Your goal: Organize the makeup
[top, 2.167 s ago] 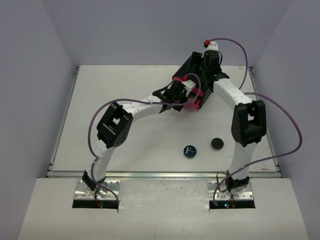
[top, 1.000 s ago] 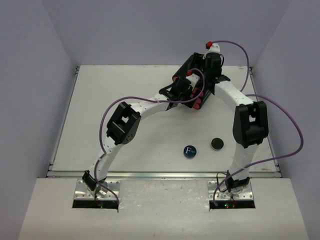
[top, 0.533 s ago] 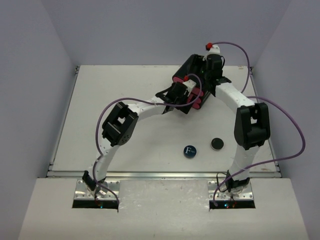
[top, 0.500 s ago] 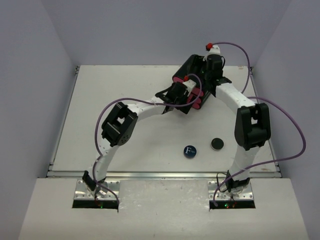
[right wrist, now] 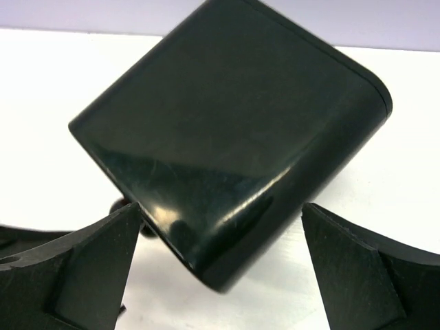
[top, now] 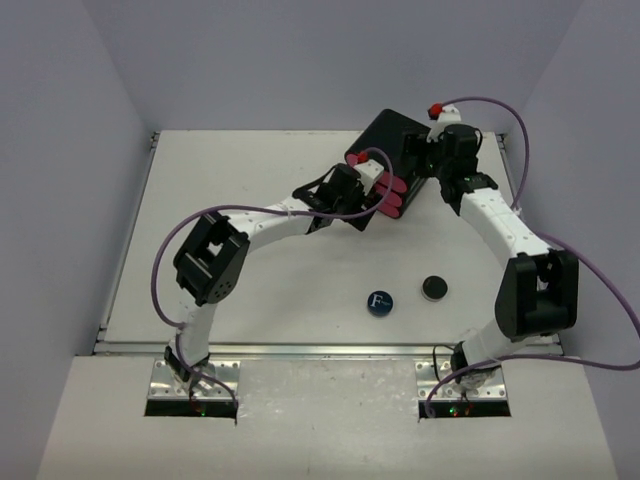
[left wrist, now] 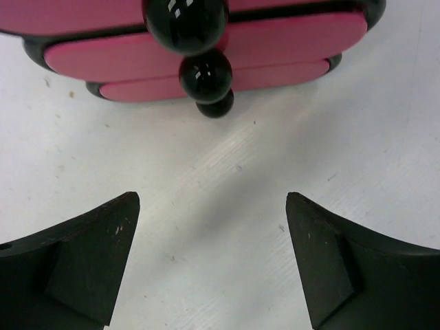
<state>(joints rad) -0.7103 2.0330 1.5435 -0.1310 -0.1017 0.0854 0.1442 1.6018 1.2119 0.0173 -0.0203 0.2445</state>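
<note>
**Layout of the Table Top**

The drawer box stood at the far side of the table, right of centre, with its drawer fronts turned toward the near left. The left gripper lay just before those fronts, apart from the knobs. The right gripper lay at the box's right side. Toward the near edge, well apart from the box, the larger compact lay left of the smaller compact, not touching it.

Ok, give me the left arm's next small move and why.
Probably ease the left gripper forward and close on a knob: its jaws stand open just short of the drawers, and the blue compact and black compact lie out on the table.
</note>
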